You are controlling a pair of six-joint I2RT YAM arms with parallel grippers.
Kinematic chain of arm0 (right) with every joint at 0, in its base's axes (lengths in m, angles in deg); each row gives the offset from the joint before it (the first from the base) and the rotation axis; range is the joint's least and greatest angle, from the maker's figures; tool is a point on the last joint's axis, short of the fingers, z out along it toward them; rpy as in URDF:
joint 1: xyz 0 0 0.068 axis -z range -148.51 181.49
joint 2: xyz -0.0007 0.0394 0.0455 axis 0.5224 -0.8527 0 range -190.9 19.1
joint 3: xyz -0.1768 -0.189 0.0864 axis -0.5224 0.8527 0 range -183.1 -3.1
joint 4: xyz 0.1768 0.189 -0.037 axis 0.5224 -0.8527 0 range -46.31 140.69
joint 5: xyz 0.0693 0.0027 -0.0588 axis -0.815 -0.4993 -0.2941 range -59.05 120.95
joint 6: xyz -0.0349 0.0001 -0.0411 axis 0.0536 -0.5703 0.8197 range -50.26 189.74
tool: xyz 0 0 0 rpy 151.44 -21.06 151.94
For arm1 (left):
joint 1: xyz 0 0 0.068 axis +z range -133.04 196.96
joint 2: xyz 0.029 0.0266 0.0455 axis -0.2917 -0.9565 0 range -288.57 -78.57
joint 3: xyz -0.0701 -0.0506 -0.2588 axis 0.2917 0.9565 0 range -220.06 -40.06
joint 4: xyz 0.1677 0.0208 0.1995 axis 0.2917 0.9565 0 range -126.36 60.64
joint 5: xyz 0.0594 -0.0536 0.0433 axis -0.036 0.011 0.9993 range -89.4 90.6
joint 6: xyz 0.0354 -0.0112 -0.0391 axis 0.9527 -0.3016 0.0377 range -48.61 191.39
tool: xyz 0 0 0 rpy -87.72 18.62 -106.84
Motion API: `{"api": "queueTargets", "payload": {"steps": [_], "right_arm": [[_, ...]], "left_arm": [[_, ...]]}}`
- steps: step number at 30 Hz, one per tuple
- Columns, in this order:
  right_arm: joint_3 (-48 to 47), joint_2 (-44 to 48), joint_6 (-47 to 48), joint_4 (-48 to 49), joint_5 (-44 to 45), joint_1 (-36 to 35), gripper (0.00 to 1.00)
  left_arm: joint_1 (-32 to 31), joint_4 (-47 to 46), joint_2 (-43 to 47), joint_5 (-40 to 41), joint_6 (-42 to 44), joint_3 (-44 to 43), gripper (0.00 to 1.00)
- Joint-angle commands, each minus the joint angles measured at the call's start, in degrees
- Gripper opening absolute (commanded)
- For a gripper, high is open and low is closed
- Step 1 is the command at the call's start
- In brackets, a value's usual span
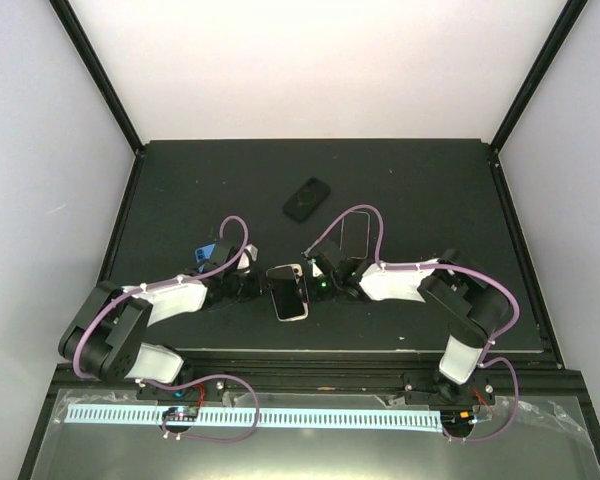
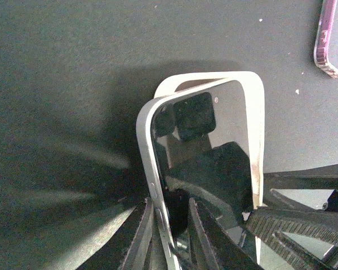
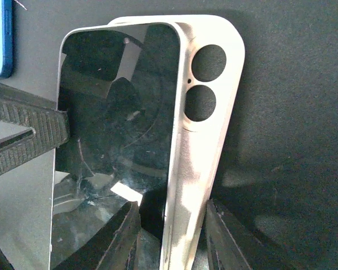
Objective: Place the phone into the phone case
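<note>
A black table mat inside white walls carries everything, and both arms meet over its near middle, neither one closer to the work than the other.

The white phone case lies straight ahead of the right gripper. Its fingers are at the case's long side, around mid-length. Its long axis runs forward past them, so the two camera cutouts sit at the far end.

The phone lies straight ahead of the left gripper, which is at its long side edge, around mid-length. The phone's long axis also runs forward past those fingers, glass side up, and nearly lines up with the case.

The phone is laid into the case but, in my judgement, not seated. On the left gripper's side its long edge, with the side buttons, stands proud of the case wall. In the right wrist view the cutouts show uncovered beside the glass.

The coming move probably turns on that raised edge, which needs pushing across and down towards the right gripper's side.
</note>
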Motion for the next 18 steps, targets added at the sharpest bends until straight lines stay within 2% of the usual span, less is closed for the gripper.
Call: {"api": "queueTargets", "payload": {"steps": [1, 11, 18], "right_arm": [[1.49, -0.52, 0.06, 1.6, -2.3, -0.1, 0.34], [1.0, -0.13, 0.86, 2.23, -2.36, -0.08, 0.34], [1.53, 1.18, 0.64, 1.09, -1.0, 0.17, 0.36]], "left_arm": [[-1.27, -2.74, -1.28, -0.68, 1.53, -3.08, 0.19], [-4.92, -4.07, -4.43, -0.07, 0.68, -5.71, 0.19], [-4.99, 3.29, -6.77, 7.89, -1.43, -8.41, 0.26]]}}
